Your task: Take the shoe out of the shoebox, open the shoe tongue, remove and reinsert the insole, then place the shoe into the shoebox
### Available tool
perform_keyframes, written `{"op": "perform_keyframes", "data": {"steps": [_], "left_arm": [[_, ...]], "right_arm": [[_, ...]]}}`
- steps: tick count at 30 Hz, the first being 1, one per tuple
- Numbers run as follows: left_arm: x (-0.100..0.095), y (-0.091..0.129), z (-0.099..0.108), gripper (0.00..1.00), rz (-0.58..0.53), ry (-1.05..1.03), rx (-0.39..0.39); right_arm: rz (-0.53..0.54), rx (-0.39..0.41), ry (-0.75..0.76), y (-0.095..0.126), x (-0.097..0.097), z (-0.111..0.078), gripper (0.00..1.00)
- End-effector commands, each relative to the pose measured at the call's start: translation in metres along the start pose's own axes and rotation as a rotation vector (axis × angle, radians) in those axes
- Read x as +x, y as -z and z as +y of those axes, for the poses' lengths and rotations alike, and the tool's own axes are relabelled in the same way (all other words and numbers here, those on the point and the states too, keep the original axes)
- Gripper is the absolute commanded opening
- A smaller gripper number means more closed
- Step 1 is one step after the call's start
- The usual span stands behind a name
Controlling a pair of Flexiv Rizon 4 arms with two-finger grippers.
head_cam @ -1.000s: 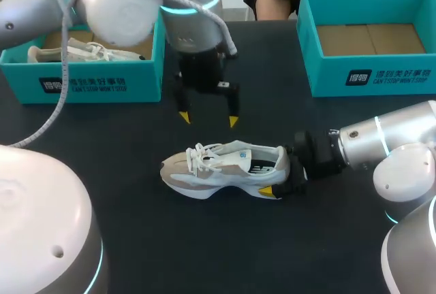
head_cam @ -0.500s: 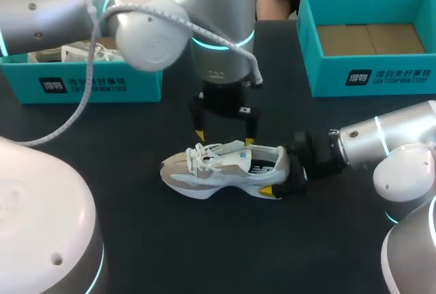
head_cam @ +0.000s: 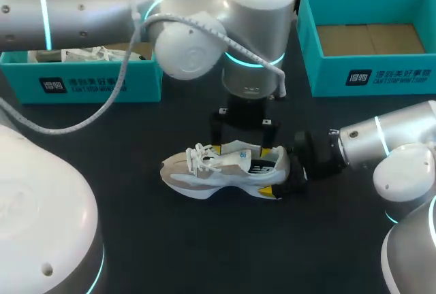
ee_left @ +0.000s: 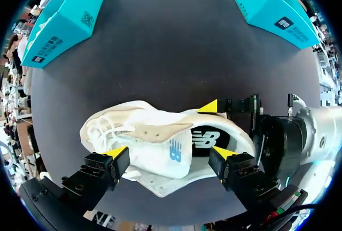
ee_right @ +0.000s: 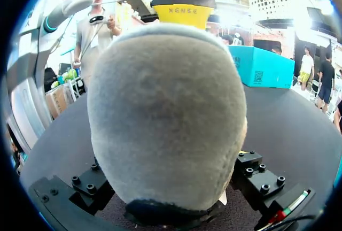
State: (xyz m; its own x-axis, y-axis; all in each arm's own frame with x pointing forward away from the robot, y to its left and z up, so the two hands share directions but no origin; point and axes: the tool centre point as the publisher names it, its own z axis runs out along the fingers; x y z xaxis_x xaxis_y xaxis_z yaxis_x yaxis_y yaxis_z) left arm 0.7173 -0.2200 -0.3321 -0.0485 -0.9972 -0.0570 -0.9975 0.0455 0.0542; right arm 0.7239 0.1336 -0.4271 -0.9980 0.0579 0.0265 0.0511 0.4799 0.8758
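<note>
A white and beige shoe point(head_cam: 221, 167) stands upright on the black table, toe to the left. My right gripper point(head_cam: 272, 173) is shut on its heel point(ee_right: 165, 113), one yellow-tipped finger point(ee_left: 209, 106) on each side. My left gripper point(head_cam: 242, 150) hangs open right over the shoe's mouth. In the left wrist view its gripper point(ee_left: 170, 153) straddles the tongue and collar, one tip by the laces and one by the heel opening. The dark insole point(ee_left: 204, 140) lies inside the shoe.
A teal shoebox point(head_cam: 95, 79) at the back left holds another white shoe point(head_cam: 88, 54). A second teal shoebox point(head_cam: 368, 69) at the back right shows only its cardboard floor. My left arm's elbow spans the back of the table.
My left arm has swung right and come down, from behind the shoe to just over its mouth. The shoe and my right gripper have kept still.
</note>
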Motion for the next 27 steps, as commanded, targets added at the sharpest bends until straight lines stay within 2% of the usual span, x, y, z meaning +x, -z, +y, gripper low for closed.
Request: {"op": "perform_keyframes", "data": {"steps": [1,12,17,27], "left_arm": [[0.012,-0.007,-0.005,1.00,-0.051,0.013,-0.003],[0.010,-0.031,-0.001,1.00,-0.129,0.007,0.009],[-0.001,-0.041,-0.003,1.00,-0.162,0.018,0.009],[-0.028,-0.035,0.000,1.00,-0.230,0.019,0.046]], "right_arm": [[-0.002,0.003,-0.001,-0.007,-0.002,-0.002,0.00],[-0.002,0.003,-0.001,-0.007,-0.002,-0.002,0.00],[-0.002,0.003,-0.001,-0.007,-0.002,-0.002,0.00],[-0.002,0.003,-0.001,-0.007,-0.002,-0.002,0.00]]}}
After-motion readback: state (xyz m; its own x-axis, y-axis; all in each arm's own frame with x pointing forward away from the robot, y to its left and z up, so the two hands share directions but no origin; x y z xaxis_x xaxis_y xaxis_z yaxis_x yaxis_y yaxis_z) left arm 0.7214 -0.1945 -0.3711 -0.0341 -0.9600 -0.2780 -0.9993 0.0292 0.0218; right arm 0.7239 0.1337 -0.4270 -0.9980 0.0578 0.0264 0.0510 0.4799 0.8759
